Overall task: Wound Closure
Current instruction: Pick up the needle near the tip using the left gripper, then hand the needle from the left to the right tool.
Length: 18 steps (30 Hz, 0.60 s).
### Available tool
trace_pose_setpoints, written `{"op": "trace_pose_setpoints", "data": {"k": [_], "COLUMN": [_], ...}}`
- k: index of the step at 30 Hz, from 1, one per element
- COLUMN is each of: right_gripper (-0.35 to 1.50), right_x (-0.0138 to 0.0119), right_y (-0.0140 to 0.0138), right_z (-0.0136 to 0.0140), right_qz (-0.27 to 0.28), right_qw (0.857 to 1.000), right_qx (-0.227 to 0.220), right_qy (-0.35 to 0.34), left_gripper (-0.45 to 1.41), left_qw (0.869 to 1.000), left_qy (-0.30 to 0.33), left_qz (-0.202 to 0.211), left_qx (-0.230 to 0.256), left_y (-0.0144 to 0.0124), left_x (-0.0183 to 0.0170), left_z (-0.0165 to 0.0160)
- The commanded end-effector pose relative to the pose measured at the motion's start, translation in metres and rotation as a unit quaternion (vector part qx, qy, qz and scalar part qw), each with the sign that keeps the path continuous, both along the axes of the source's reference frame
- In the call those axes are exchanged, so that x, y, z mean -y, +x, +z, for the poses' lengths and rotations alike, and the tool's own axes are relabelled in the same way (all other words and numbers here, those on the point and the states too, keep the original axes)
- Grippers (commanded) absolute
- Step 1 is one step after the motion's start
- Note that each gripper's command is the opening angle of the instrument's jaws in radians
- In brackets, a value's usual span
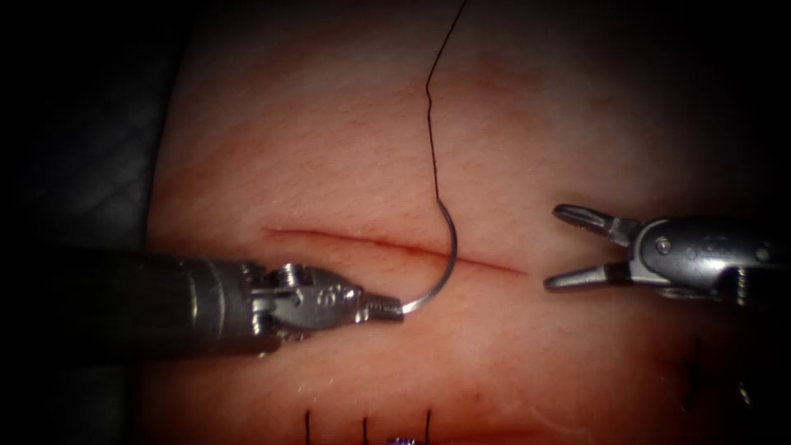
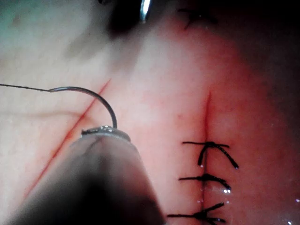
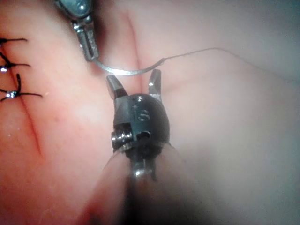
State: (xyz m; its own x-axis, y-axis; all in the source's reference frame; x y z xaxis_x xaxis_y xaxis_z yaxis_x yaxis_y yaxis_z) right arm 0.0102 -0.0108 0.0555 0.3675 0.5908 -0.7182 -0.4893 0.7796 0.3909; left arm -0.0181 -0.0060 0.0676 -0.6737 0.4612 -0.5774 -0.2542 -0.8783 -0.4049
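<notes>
My left tool [image 1: 386, 310] comes in from the left, jaws shut on the curved needle [image 1: 449, 255] close to one end. The needle arcs up across the cut [image 1: 346, 241] and lies free above the tissue [image 1: 329, 148], not in it. Black thread [image 1: 432, 124] runs from the needle's far end up out of view. My right tool [image 1: 555, 247] hovers right of the cut's right end, open and holding nothing. The left wrist view has the needle [image 2: 96, 96] rising from my left tool [image 2: 105, 131]. In the right wrist view the right tool [image 3: 133, 77] stands open just short of the needle [image 3: 126, 71].
A second cut [image 2: 206, 112] carries several black stitches [image 2: 208, 147], whose ends show at the endoscope view's lower edge [image 1: 364, 428]. More dark stitches [image 1: 690, 383] lie below the right tool. Left of the tissue the surroundings are dark.
</notes>
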Motion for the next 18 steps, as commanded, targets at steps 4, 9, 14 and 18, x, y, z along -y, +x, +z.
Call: {"op": "trace_pose_setpoints", "data": {"k": [4, 9, 14, 18], "right_gripper": [1.15, 1.25, 1.37, 1.43], "right_x": [0.0002, -0.0003, -0.0006, -0.0009], "right_y": [0.0016, 0.0019, 0.0020, 0.0023], "right_z": [0.0002, 0.0000, 0.0000, 0.0000], "right_qz": [0.019, 0.030, 0.034, 0.041], "right_qw": [0.999, 0.997, 0.996, 0.995], "right_qx": [-0.020, -0.033, -0.034, -0.035], "right_qy": [0.039, 0.068, 0.074, 0.079], "left_gripper": [-0.45, -0.45, -0.45, -0.45], "left_qw": [1.000, 0.996, 0.989, 0.980], "left_qy": [-0.030, -0.083, -0.136, -0.178], "left_qz": [0.000, -0.016, -0.034, -0.054], "left_qx": [0.001, -0.023, -0.049, -0.069], "left_y": [-0.0003, 0.0000, 0.0002, 0.0008], "left_x": [0.0000, -0.0007, -0.0014, -0.0021], "left_z": [-0.0003, -0.0009, -0.0015, -0.0024]}}
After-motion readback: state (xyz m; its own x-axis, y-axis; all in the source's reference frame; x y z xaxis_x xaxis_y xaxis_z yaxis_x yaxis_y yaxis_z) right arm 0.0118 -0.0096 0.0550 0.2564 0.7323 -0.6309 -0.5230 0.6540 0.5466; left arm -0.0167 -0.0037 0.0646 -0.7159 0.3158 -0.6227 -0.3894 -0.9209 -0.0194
